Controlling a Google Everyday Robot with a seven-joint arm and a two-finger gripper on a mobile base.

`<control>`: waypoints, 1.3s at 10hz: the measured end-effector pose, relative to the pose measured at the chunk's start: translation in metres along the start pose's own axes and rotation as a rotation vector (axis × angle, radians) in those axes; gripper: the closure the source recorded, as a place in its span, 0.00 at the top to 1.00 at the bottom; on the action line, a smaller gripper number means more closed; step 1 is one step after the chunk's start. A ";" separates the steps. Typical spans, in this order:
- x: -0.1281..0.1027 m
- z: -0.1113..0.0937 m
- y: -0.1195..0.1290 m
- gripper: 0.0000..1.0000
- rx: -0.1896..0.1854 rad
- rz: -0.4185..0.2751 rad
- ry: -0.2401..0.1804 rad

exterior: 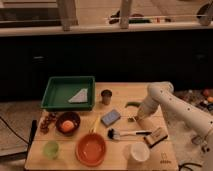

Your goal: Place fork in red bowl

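Find the pincer point(136, 116) low over the right half of the worktop point(122, 92), at the end of the white arm point(162, 97) reaching in from the right edge. Find it nearly shut; cannot tell any grip on a thing. Look for the fork point(132, 119) just under its tip: seemingly the small thin thing between the green vegetable point(133, 104) and the brush point(127, 133).

Judge the step in hand as the pick-up. Take the fork at mid-handle, squarely across its length, and lift straight up before any sideways travel. Steer clear of the brush handle, just toward the front edge. Carry toward the front edge, past the blue block point(111, 117), to the red bowl point(91, 149). Lower the fork inside the rim, then let go; no dropping from height.

Count one fork, one brush, one green vegetable, one blue block, one green tray point(60, 92). Count two bowls: the red bowl and a dark bowl point(76, 120). Count three cups: a metal cup point(106, 96), a green cup point(51, 149), a white cup point(138, 151).
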 end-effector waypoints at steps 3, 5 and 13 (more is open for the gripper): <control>0.005 -0.002 0.002 0.00 -0.002 0.003 0.006; 0.006 -0.002 0.003 0.00 -0.002 0.004 0.006; 0.004 -0.065 0.016 0.00 0.080 -0.018 0.028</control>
